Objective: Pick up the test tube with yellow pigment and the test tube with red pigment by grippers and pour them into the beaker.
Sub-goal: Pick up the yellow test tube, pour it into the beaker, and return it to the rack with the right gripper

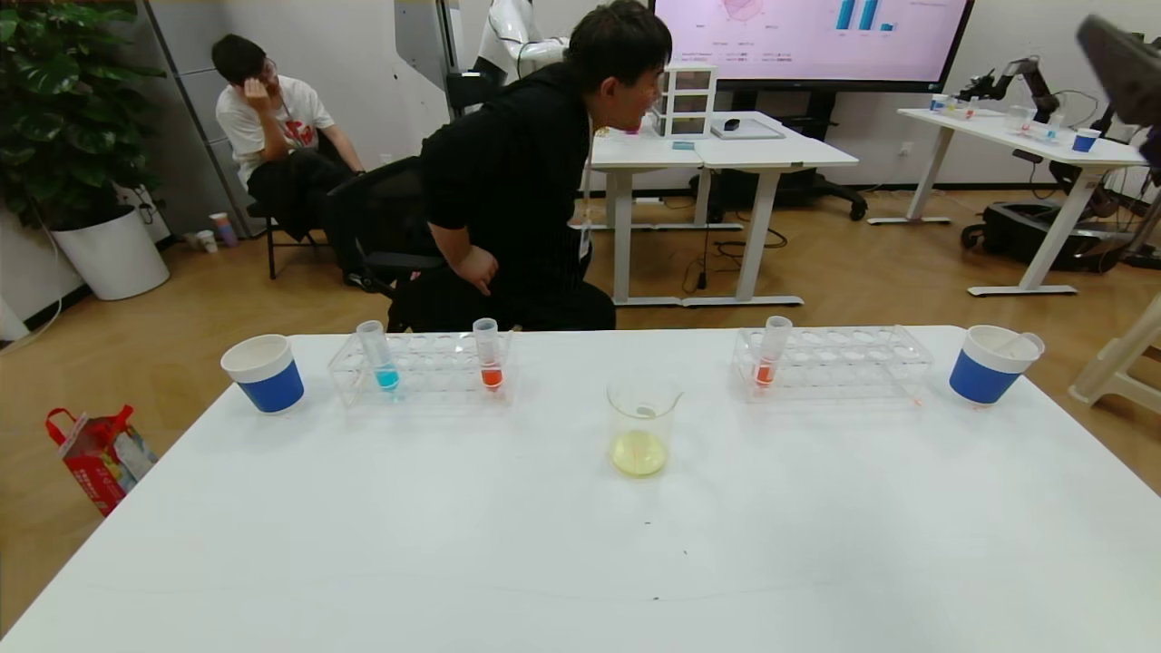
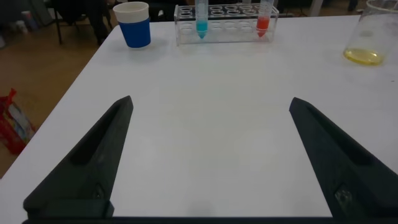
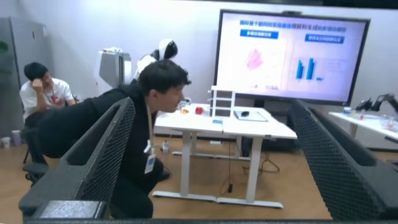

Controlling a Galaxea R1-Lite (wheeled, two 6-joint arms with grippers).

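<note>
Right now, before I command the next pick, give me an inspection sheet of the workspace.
Surface: white table, bare in front.
Job's things: beaker centre, yellow liquid already inside; red tube in left rack; second red tube in right rack.
Clutter: cyan tube; two blue paper cups.
Grippers: left gripper open, low over table; right gripper open, raised, facing room.
Cables: nothing seen on table.
Surroundings: person directly behind table.

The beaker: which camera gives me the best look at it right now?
The head view. It shows the whole beaker at table centre, between the two racks, with yellowish liquid in its bottom. The left wrist view catches only part of it, cut off by the picture's edge. The right wrist view points across the room and misses it.
</note>
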